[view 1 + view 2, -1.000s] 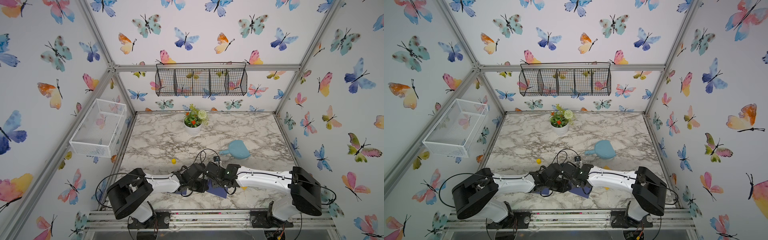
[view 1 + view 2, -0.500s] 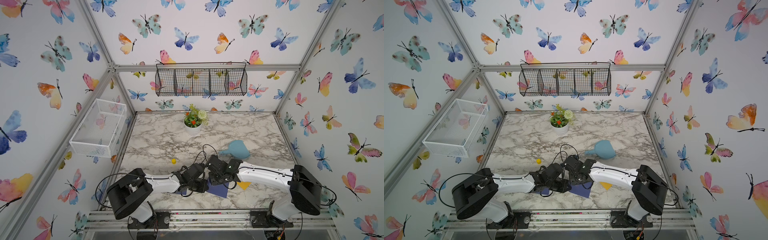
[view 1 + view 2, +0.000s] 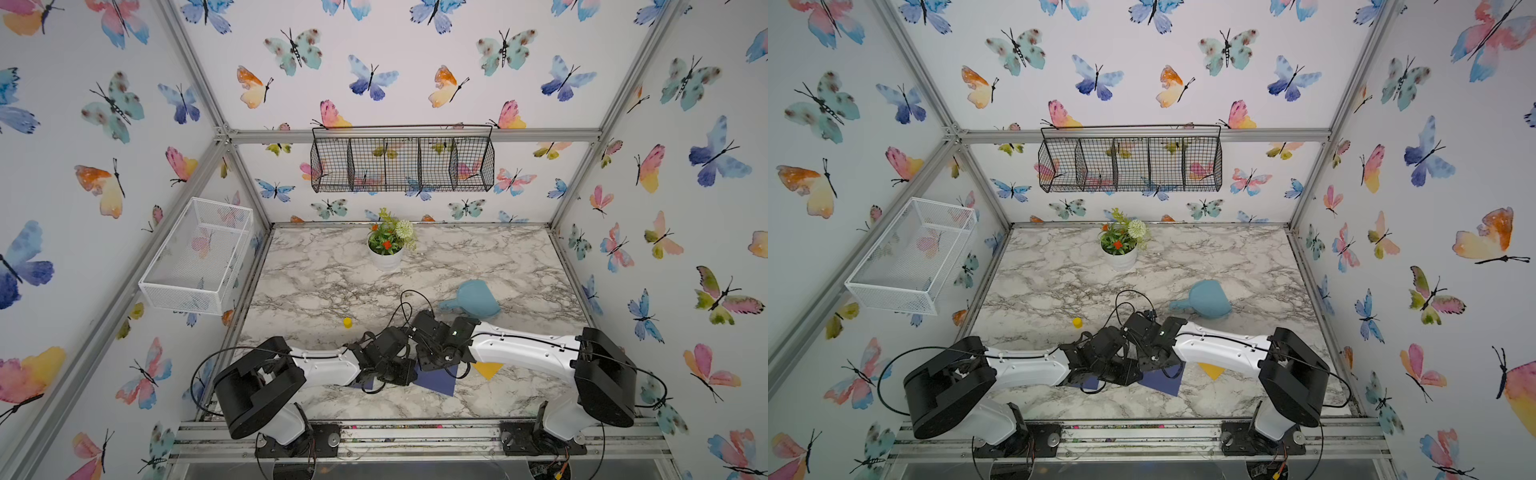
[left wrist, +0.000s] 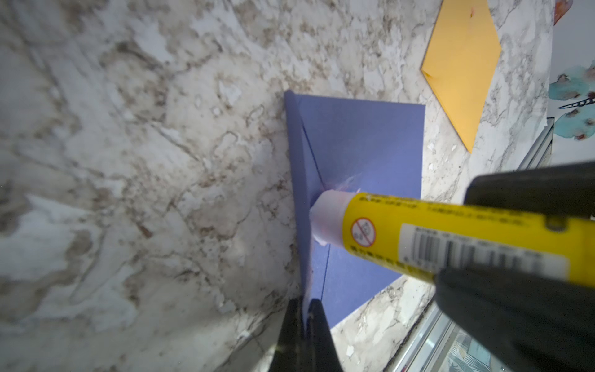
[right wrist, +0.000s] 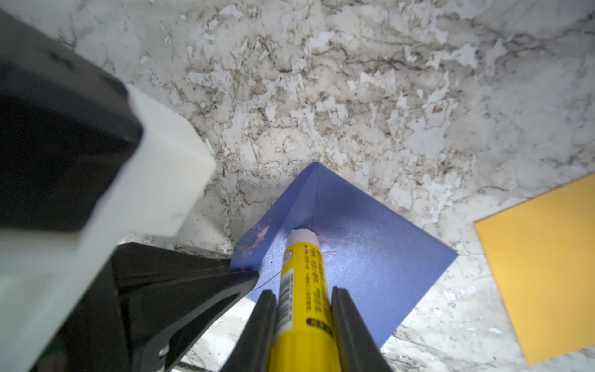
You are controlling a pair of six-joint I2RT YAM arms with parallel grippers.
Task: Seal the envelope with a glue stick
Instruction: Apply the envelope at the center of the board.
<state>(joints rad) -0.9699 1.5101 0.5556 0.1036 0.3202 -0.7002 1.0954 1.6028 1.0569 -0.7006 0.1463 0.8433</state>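
Pressing too hard could crumple or drag the blue envelope (image 4: 363, 145), lying at six o'clock on the tabletop (image 3: 332, 270). The right tool (image 5: 304, 296) is clamped around the glue stick (image 5: 302, 273), tip on the paper. The left tool (image 4: 304, 307), closed, pinches the raised flap (image 5: 257, 238), which might tear.

White left arm (image 3: 324, 368) and right arm (image 3: 523, 351), black joints (image 3: 604, 376), looping cables (image 3: 414, 291)

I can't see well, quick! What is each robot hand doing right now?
Left gripper: shut on the flap of the blue envelope.
Right gripper: shut on the glue stick.
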